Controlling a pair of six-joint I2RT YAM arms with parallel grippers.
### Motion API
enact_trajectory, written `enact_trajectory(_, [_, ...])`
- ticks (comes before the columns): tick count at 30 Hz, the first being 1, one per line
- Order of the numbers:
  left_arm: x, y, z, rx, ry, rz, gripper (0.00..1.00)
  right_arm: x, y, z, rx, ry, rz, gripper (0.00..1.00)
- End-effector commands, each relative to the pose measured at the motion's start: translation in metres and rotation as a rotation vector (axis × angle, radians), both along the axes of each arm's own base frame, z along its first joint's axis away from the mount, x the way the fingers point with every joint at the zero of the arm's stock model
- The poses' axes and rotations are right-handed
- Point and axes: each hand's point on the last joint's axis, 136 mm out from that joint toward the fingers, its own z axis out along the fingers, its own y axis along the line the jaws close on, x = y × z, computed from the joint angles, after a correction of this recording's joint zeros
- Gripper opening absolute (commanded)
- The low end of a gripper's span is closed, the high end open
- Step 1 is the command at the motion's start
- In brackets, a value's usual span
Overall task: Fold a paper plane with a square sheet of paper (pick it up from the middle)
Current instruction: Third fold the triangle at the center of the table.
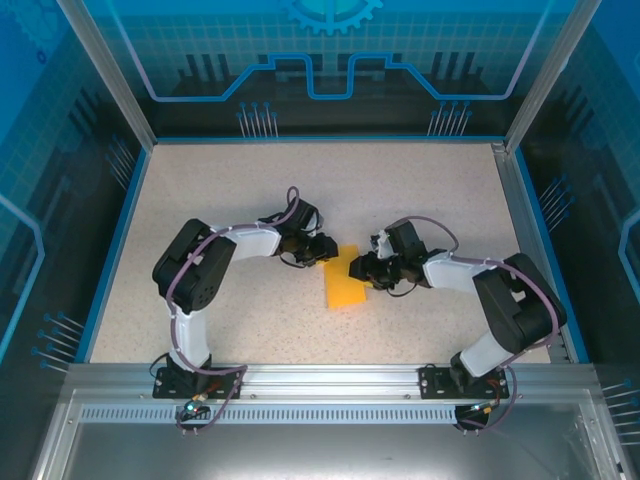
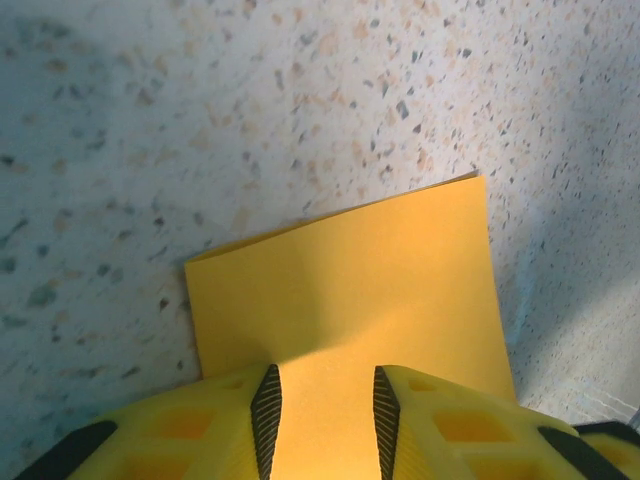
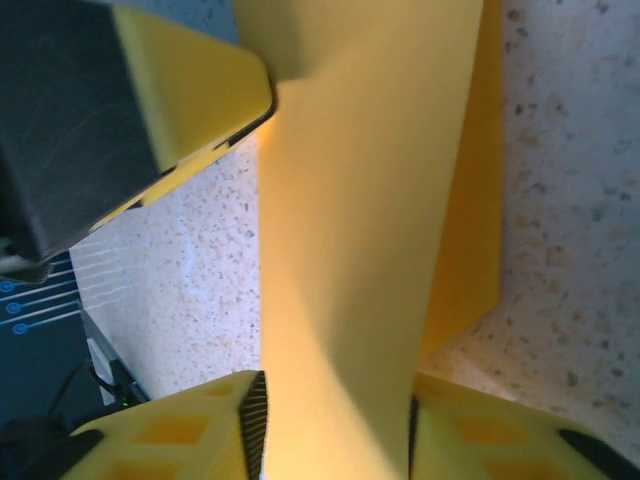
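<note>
Our left gripper's [image 2: 322, 415] jaws stand a little apart, and the flat face of the square sheet of paper [image 2: 350, 290] shows in the gap. Our right gripper's [image 3: 330, 430] jaws are partly apart too. Paper rises between them, and we cannot tell if they pinch it. The paper lies on the speckled table [image 2: 300, 100] between both arms. We should press down with the left and fold slowly, edges matched.
</note>
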Motion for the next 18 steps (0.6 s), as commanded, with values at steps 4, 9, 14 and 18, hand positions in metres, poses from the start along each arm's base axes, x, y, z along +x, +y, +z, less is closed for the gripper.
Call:
enact_trajectory(4, [-0.025,0.014,0.017,0.028,-0.065,-0.035,0.39,0.009,-0.004,-0.007,-0.058,0.047,0.012,0.26])
enact_trajectory(9, [-0.046,0.018,0.034,0.078,-0.166,-0.104,0.48,0.01,0.002,-0.01,-0.036,0.077,0.038,0.15])
enact_trajectory(14, [-0.079,0.007,0.048,0.162,-0.275,-0.226,0.54,0.009,0.005,-0.013,-0.024,0.098,0.039,0.11])
enact_trajectory(18, [-0.109,-0.007,0.054,0.246,-0.362,-0.358,0.61,0.011,0.004,-0.012,-0.024,0.103,0.027,0.1])
